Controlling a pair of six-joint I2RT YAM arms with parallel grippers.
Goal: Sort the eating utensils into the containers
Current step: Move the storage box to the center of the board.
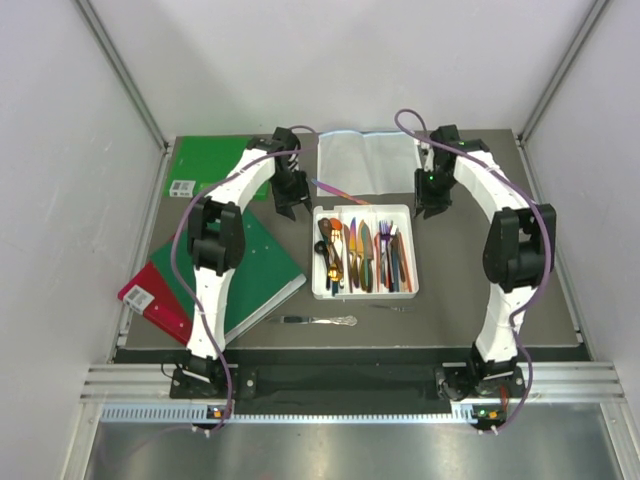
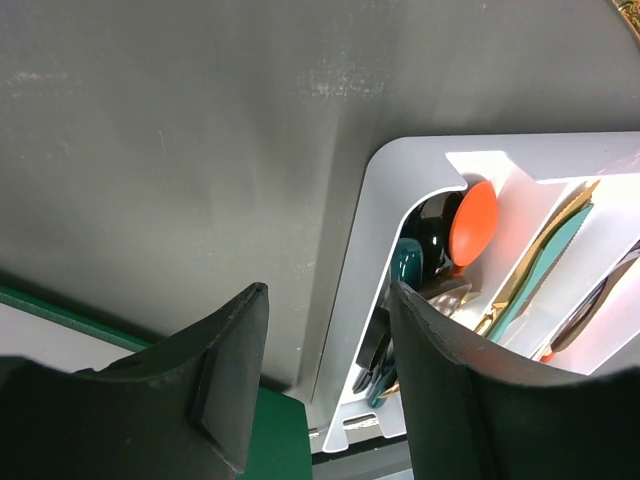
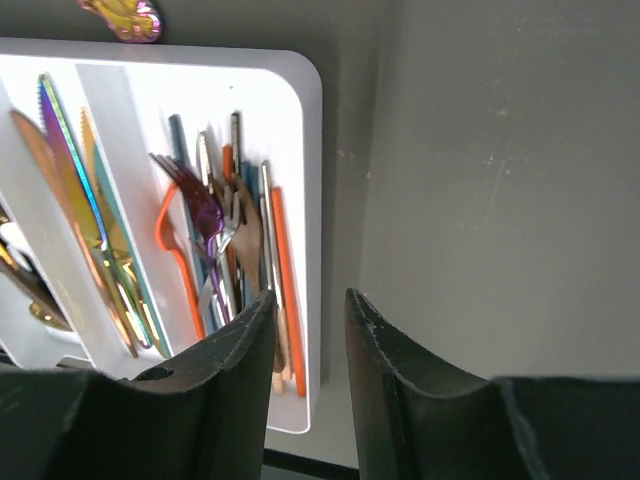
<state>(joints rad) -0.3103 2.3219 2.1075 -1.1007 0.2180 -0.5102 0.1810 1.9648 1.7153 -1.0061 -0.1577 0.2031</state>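
you are holding the right gripper [image 3: 310, 297] just outside the long edge of the tray [image 3: 312, 160], its fingers a narrow gap apart and gripping nothing, with bare table showing between them. the forks [image 3: 210, 220] are lying in the compartment beside the finger nearer the tray. the left gripper [image 2: 326, 290] is hanging over the opposite corner, fingers wide and empty, the rim passing under the gap and an orange spoon [image 2: 472, 222] lying just past the inner finger. it looks as if you are between picks: a silver utensil [image 1: 320, 320] is lying on the table well nearer to you than both pairs of fingers, and an iridescent piece [image 3: 120, 18] is lying just beyond the tray's far edge. you should be widening the fingers before descending, setting them across the handle rather than along it, and closing low against the table, since a flat handle is likely to slip. no brand or wording is reading clearly; the white barcode stickers on the green book [image 1: 215, 160] and red book [image 1: 150, 295] are too small to make out.
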